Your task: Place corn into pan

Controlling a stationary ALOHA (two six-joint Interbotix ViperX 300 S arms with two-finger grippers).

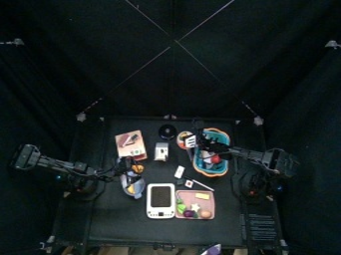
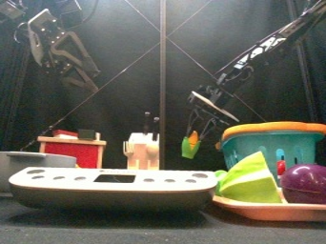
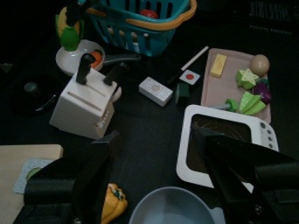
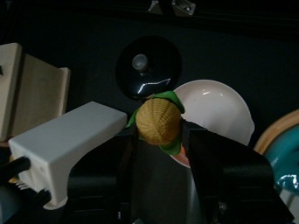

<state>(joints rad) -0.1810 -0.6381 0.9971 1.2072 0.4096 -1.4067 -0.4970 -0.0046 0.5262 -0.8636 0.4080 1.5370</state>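
Note:
The corn, yellow with a green husk, is held upright between the jaws of my right gripper. It hangs above the table next to the white pan, with a round black lid just beyond it. In the front view the right gripper holds the corn above the table, left of the teal basket. In the top view the pan lies at the table's back middle. My left gripper is open and empty, raised at the table's left.
A white knife block stands close beside the corn. A white toy cooktop, a pink tray of toy vegetables, a grey bowl and a red-and-wood box fill the front and left of the table.

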